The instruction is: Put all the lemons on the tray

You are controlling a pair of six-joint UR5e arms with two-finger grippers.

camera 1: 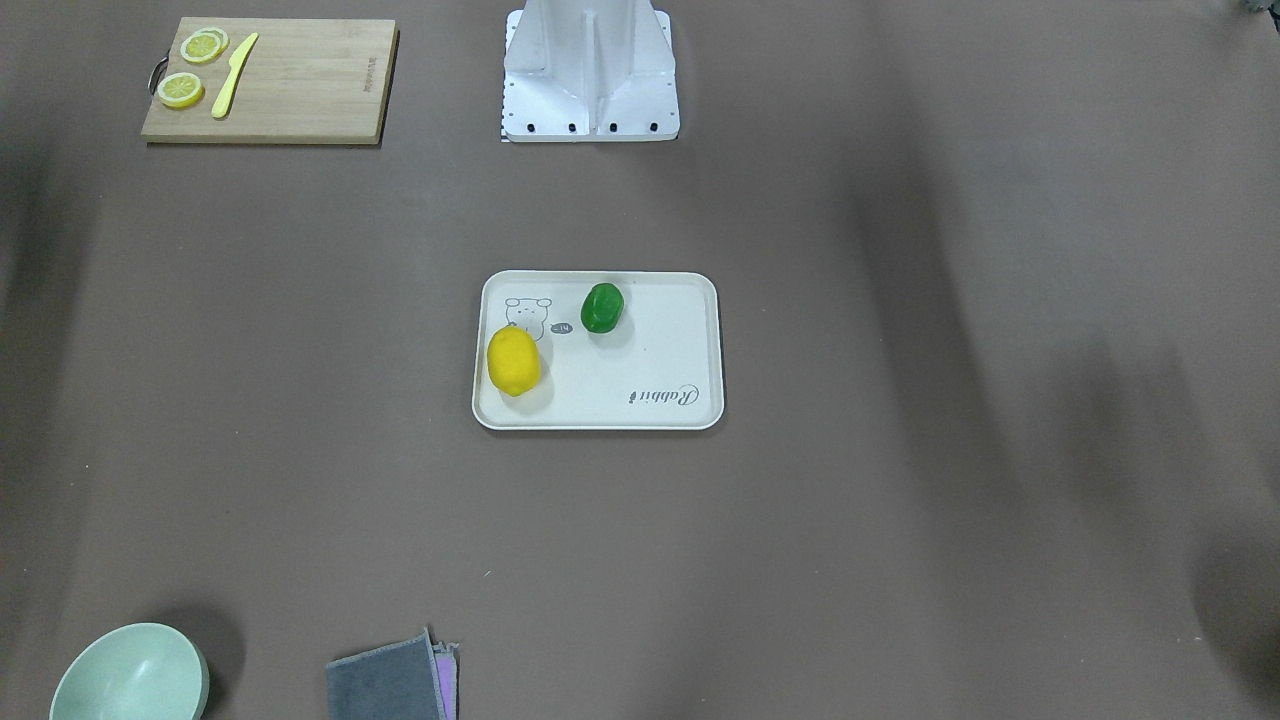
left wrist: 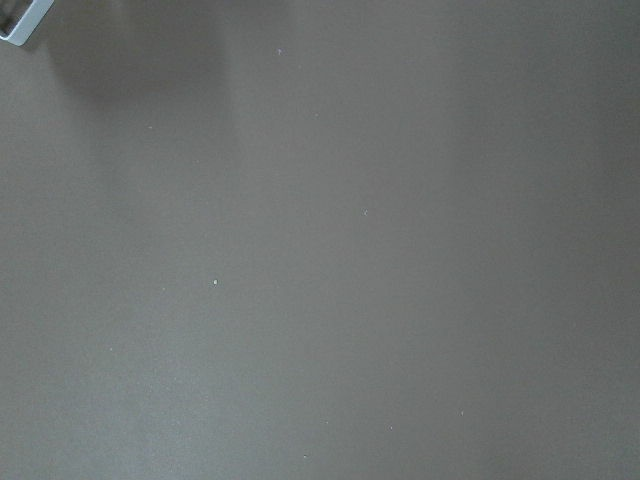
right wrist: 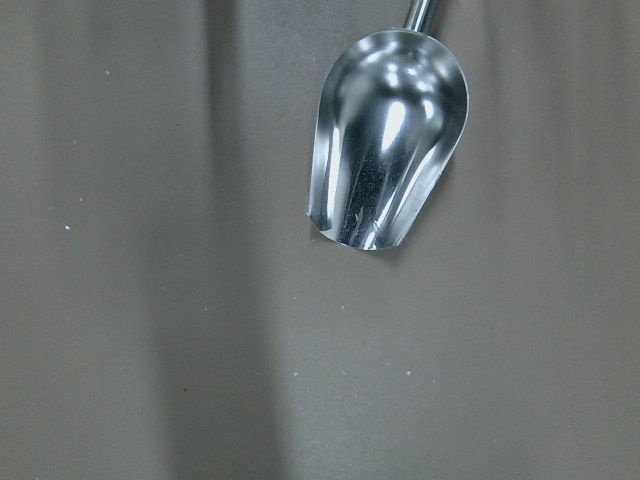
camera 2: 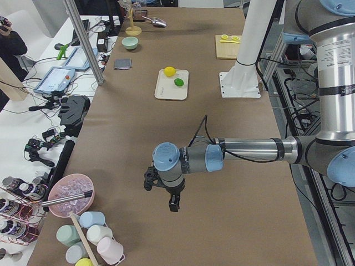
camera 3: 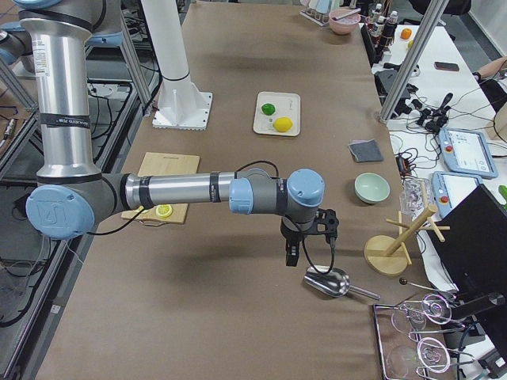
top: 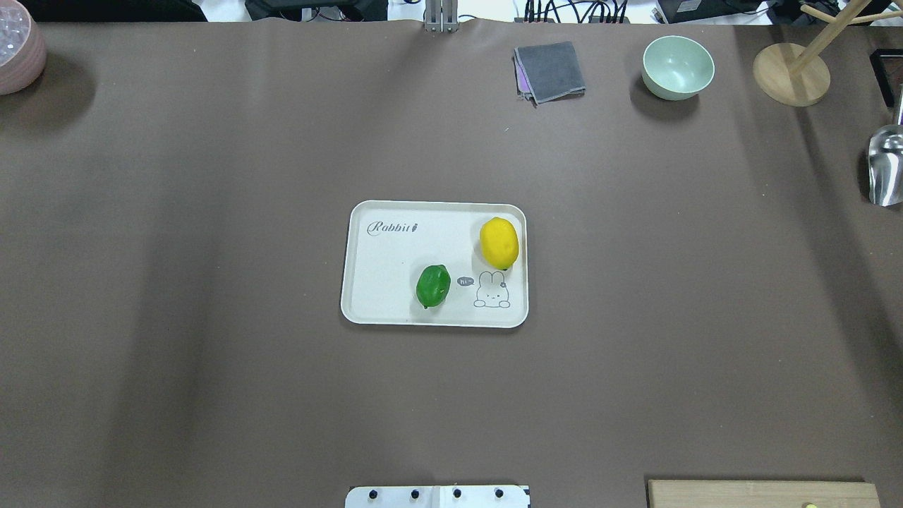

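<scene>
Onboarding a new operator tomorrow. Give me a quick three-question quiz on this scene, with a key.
1. True or false: the yellow lemon and the green lemon both lie on the tray.
2. What lies on the cutting board beside the lemon slices? A) a fork B) a yellow knife C) a peeler
3. Fill in: the right wrist camera looks down on a metal ____.
Key: 1 true; 2 B; 3 scoop.
</scene>
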